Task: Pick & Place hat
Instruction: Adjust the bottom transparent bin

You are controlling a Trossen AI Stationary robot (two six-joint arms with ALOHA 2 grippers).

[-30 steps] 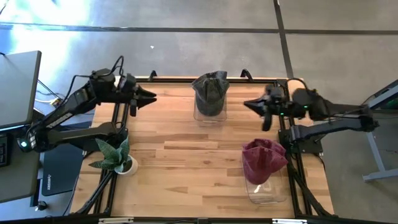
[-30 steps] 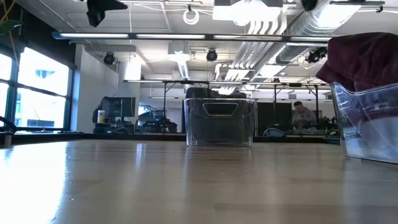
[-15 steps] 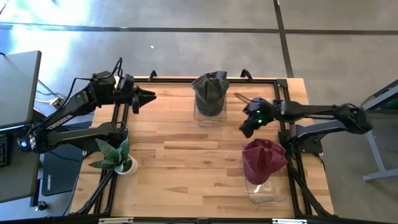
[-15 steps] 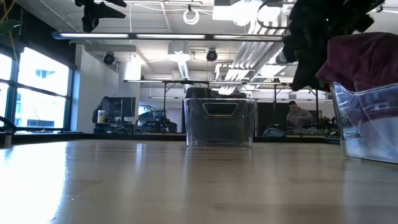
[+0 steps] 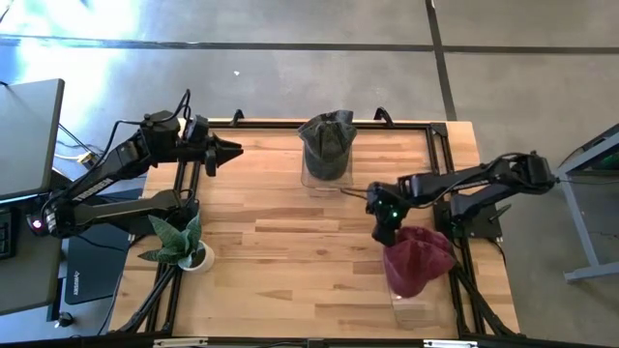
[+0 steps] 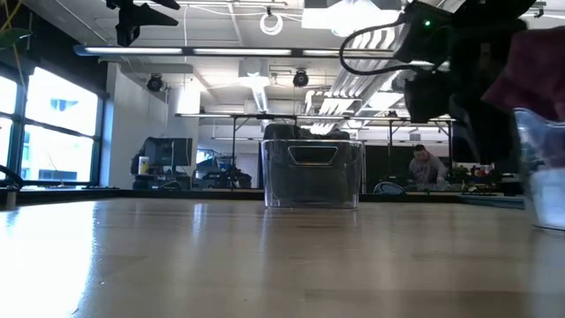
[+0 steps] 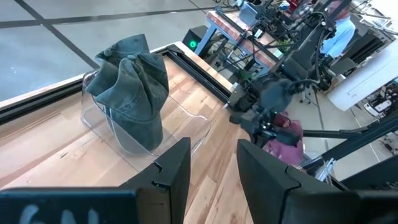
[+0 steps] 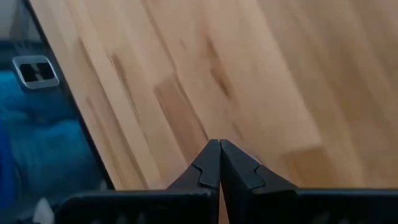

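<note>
A maroon hat (image 5: 418, 259) sits bunched in a clear bin (image 5: 416, 304) by the table's right edge; it also shows in the low view (image 6: 540, 62) and the left wrist view (image 7: 287, 133). My right gripper (image 5: 383, 215) is shut and points down at the wood (image 8: 219, 154), right beside the hat's left side. A grey-green hat (image 5: 327, 143) rests in a second clear bin (image 6: 311, 172) at the far edge. My left gripper (image 5: 230, 152) waits open above the far left corner, facing that hat (image 7: 134, 87). My right gripper stands with shut fingers against the left side of the maroon hat and its bin. Its own body hides the spot in the high view, and the wrist view shows only bare wood, so I cannot tell whether it touches.
A small potted plant (image 5: 179, 244) stands near the left edge. Black frame rails (image 5: 440, 155) run along the table's sides. Bare wood (image 5: 290, 232) lies between the two bins. A person (image 6: 430, 164) sits in the room beyond the table.
My right gripper has moved straight toward the table's near edge, dropping beside the maroon hat. The bin with the maroon hat has slid a little toward the right and near edges. My left arm has stayed almost still.
</note>
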